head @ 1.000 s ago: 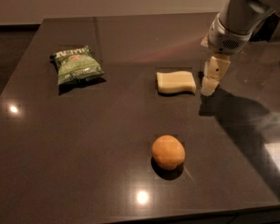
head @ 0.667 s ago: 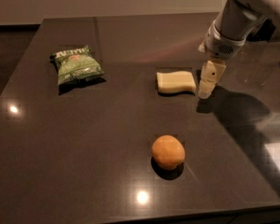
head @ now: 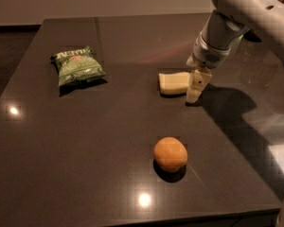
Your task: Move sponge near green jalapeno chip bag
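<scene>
On table point(head: 75, 155), one sponge point(head: 174, 83) beside pincer point(head: 195, 91), one bag point(head: 76, 67)

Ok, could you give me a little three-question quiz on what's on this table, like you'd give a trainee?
1. True or false: the sponge lies right against the chip bag.
2. Which thing is the gripper closest to? A the orange, B the sponge, C the chip bag.
3. Fill in: the round thing nearest the table's front edge is an ____.
Key: 1 false, a bare stretch of table separates them. 2 B, the gripper is at the sponge's end. 3 orange.
</scene>
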Robot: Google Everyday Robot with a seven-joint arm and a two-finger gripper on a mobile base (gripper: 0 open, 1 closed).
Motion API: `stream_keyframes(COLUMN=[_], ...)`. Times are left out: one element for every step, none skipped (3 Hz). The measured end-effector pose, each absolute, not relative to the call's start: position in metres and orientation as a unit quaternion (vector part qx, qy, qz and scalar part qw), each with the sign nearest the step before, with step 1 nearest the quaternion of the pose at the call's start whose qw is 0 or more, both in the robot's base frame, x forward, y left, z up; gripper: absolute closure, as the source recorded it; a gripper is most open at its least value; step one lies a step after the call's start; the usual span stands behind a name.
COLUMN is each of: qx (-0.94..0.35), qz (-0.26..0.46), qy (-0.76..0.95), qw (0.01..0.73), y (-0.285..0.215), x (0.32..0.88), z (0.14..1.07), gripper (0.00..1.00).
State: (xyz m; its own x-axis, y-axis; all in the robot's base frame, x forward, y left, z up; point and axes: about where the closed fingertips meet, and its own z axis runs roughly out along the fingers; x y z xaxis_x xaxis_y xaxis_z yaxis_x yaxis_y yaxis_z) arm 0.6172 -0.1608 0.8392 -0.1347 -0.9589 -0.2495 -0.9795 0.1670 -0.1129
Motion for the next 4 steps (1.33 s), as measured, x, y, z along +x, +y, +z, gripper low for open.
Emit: stream_keyframes(qx=[-0.645,-0.654,-0.665,-0.682], qz=[0.048,0.053,0.055,0.07], qy=[0.75,0.743,0.734,0.717], qw=[0.135,0.133,0.128,0.129], y=[-0.148,-0.128,-0.108,-0.065], x=[0.619,0.617,0.617,0.619], z=[0.841,0.852,0.856,0.855], gripper=[0.5,0.81,1.0,1.0])
